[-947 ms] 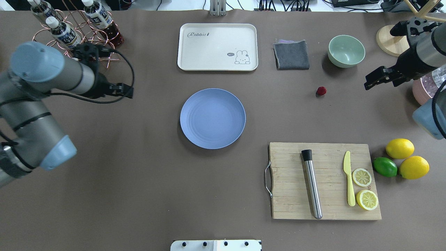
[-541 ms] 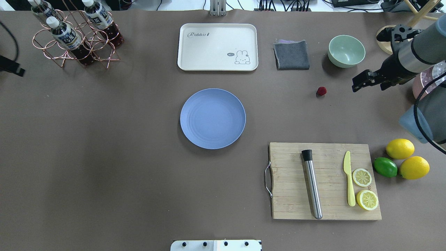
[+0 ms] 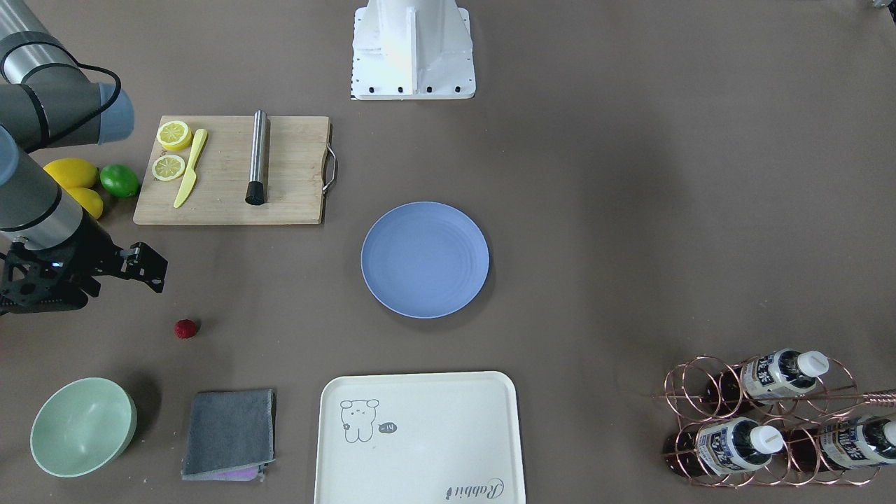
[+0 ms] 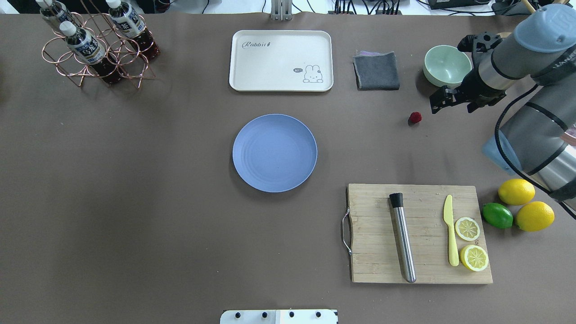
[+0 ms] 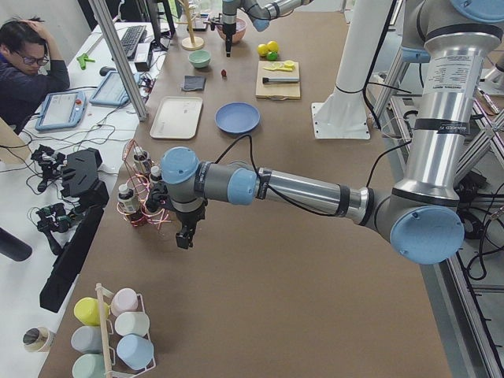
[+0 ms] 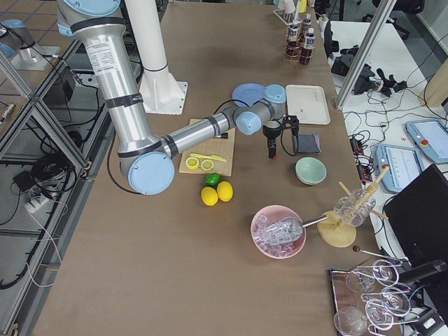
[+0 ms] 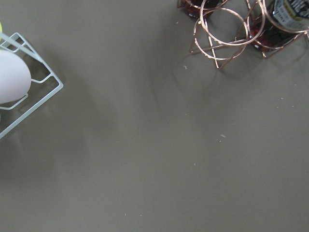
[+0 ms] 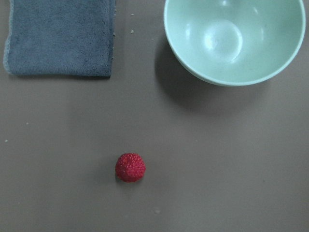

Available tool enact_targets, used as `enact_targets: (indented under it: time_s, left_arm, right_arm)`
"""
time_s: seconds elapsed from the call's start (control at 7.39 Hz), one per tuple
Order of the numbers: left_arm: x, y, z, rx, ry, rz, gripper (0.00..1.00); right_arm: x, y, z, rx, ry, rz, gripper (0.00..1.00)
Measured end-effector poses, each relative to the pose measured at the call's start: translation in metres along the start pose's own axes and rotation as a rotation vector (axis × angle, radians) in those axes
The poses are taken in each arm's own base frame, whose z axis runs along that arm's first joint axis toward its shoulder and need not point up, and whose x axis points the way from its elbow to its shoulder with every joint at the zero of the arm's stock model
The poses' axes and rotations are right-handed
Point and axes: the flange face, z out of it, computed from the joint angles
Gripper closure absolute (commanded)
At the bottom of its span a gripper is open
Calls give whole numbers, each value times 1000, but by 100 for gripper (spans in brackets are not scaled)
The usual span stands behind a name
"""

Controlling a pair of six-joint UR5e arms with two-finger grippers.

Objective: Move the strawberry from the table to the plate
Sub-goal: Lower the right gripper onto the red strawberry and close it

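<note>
Jaws of the right gripper (image 4: 436, 103) hang above the brown-grey table (image 4: 180, 234) near its far right corner. They are wide open. I cannot tell if the left gripper (image 5: 183, 238), well apart at the table's left end, is released or clenched. The tiny dark-red bumpy strawberry (image 4: 415, 118) lies on the table just beside the right jaws, on the side toward the round blue plate (image 4: 274, 153) at the middle. It is roundish, with no long axis. Neither wrist view shows fingers.

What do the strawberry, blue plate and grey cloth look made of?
Strawberry: possibly a plastic or foam replica; matte red, evenly bumpy skin, no leaves.
Plate: likely matte plastic or fibre composite; faint concentric rings, no glare.
Cloth: soft fuzzy textile, probably microfibre; nap and stitched edge visible.
</note>
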Motion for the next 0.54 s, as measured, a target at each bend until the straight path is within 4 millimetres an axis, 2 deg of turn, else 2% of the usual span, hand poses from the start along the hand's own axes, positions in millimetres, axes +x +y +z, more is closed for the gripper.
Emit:
enact_targets:
  time_s: [0.27,0.54]
  left_arm:
    - [-8,7,7,-19,5,-15,2]
    - [-8,9,7,-18,10,-11,2]
  right_arm:
    - [-18,-14,30,13,2,-6,5]
    - [-24,-12,62,24,-12,-12,8]
